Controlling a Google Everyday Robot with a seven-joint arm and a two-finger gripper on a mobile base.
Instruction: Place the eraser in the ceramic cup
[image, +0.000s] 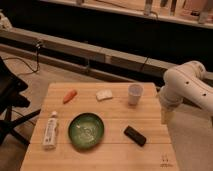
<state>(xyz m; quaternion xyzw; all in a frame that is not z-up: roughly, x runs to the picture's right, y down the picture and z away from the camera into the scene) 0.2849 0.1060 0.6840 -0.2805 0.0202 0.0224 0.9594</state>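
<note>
The eraser (135, 135) is a black block lying flat on the wooden table (60, 160), right of centre and near the front. The ceramic cup (134, 93) is white and stands upright at the back right of the table. My white arm (187, 85) comes in from the right. My gripper (164, 117) hangs at the table's right edge, pointing down. It is right of the cup and behind and to the right of the eraser, touching neither.
A green bowl (86, 130) sits at the table's front centre. A white tube (50, 130) lies at the left, an orange carrot (69, 96) at the back left, a small white object (103, 95) at the back centre. A black chair (10, 100) stands at the left.
</note>
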